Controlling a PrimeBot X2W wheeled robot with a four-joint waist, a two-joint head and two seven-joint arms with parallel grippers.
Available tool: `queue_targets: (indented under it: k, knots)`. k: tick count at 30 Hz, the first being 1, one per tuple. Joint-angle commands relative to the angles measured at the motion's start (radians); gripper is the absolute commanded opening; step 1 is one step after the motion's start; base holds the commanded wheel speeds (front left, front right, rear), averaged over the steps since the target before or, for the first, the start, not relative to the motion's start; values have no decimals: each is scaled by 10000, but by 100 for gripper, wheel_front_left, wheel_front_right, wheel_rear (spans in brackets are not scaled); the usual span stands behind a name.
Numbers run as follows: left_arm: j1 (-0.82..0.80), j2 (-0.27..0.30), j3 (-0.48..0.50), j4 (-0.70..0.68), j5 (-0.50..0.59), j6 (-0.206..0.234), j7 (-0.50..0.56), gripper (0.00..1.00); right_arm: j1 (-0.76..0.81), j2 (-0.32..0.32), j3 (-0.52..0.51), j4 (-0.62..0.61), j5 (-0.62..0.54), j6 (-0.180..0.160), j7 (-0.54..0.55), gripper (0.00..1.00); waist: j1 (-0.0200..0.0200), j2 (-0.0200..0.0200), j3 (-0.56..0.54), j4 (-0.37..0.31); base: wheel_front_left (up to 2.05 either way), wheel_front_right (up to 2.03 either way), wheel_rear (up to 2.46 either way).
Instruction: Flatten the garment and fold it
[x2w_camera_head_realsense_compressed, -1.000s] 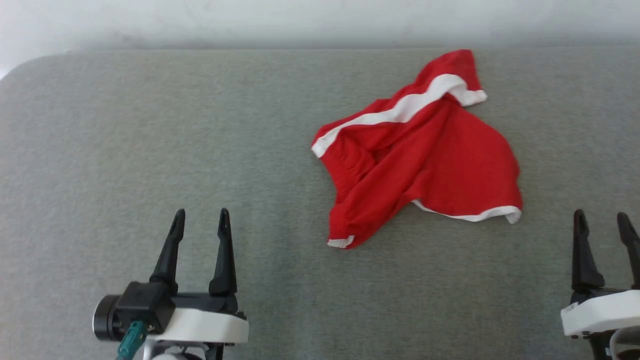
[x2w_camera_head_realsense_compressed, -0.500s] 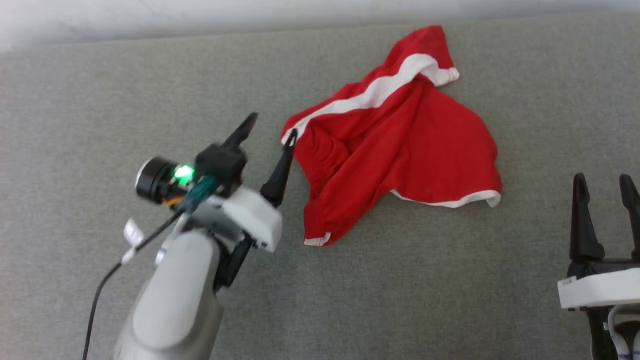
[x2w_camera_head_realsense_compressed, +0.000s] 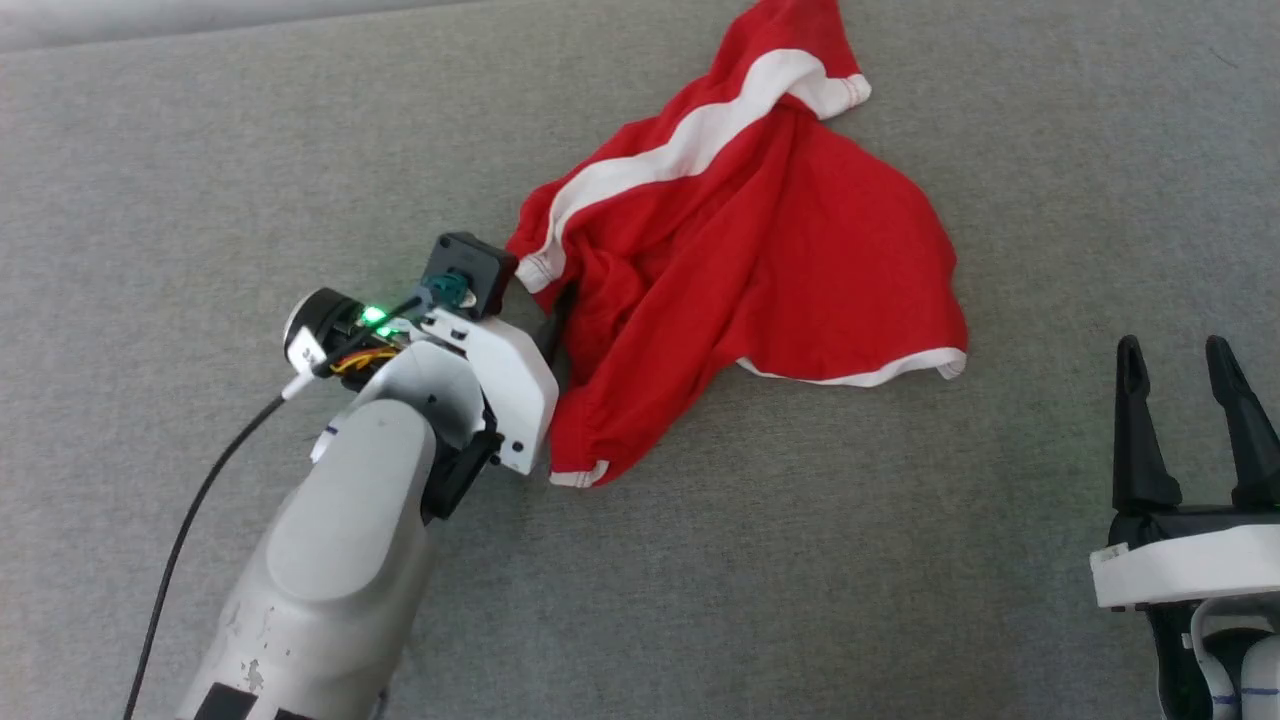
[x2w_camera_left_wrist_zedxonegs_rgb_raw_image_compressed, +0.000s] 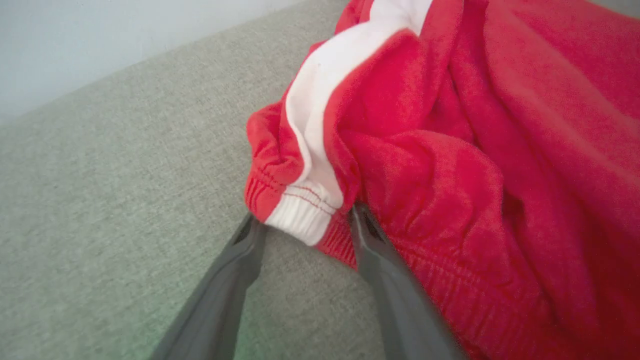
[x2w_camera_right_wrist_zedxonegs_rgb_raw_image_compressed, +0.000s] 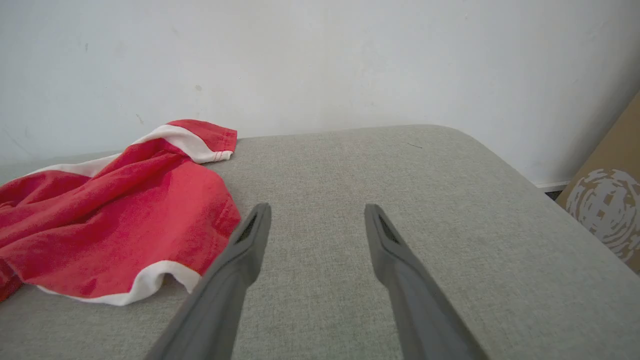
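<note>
red shorts (x2w_camera_head_realsense_compressed: 760, 260), crumpled, lie on the grey fabric surface (x2w_camera_head_realsense_compressed: 800, 600). they sit right at the tips of your left end effector (x2w_camera_left_wrist_zedxonegs_rgb_raw_image_compressed: 305, 219), and ahead and to the left of your right end effector (x2w_camera_head_realsense_compressed: 1172, 352).

left end effector: jaws spread wide, angled down at the surface. the gathered waistband (x2w_camera_left_wrist_zedxonegs_rgb_raw_image_compressed: 280, 187) corner, where the white side stripe (x2w_camera_left_wrist_zedxonegs_rgb_raw_image_compressed: 320, 100) ends, sits between the two fingertips. the finger on the shorts side presses into the red folds; the other touches the corner's outer edge. fabric is straddled, not pinched. in the head view the pale left forearm (x2w_camera_head_realsense_compressed: 330, 560) reaches in from below and a green light (x2w_camera_head_realsense_compressed: 375, 315) glows on the wrist.

right end effector: jaws wide, nothing between them, hovering low with only bare grey surface ahead of its tips. the nearest part of the shorts is a leg with a white hem (x2w_camera_right_wrist_zedxonegs_rgb_raw_image_compressed: 145, 285), just left of its left finger and apart from it.

beyond the right end effector: a pale wall (x2w_camera_right_wrist_zedxonegs_rgb_raw_image_compressed: 320, 60), and a cardboard box (x2w_camera_right_wrist_zedxonegs_rgb_raw_image_compressed: 607, 215) off its right side past the surface's rounded corner.
</note>
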Motion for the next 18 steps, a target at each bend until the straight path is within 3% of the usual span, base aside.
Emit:
queue_targets:
  k: [1, 5, 8, 15, 18]
  knots:
    - [50, -51, -7, 258, -72, 0, 80, 0, -129, 12, 12, 37, 53, -9, -83, 100, 0, 1, 43, -101, 0, 0, 0]
    - [-112, -147, 243, 208, -509, -3, 90, 0, -69, 12, -75, 126, 56, -9, -113, 100, 0, 1, -86, -58, 0, 0, 0]
    - [-388, 95, 409, -258, -937, -33, 358, 0, -71, 12, -52, 151, 45, -9, -87, 100, 0, 1, -172, -25, 0, 0, 0]
    - [-1169, 1704, 823, -1438, -1142, -59, 1246, 0, -119, 12, 139, 175, 81, -9, -60, 100, 0, 1, -47, -130, 0, 0, 0]
    - [-1150, 2078, 914, -1465, -1279, -63, 1328, 26, -167, 12, 235, 266, 109, -9, -87, 100, 0, 1, 62, -203, 0, 0, 0]
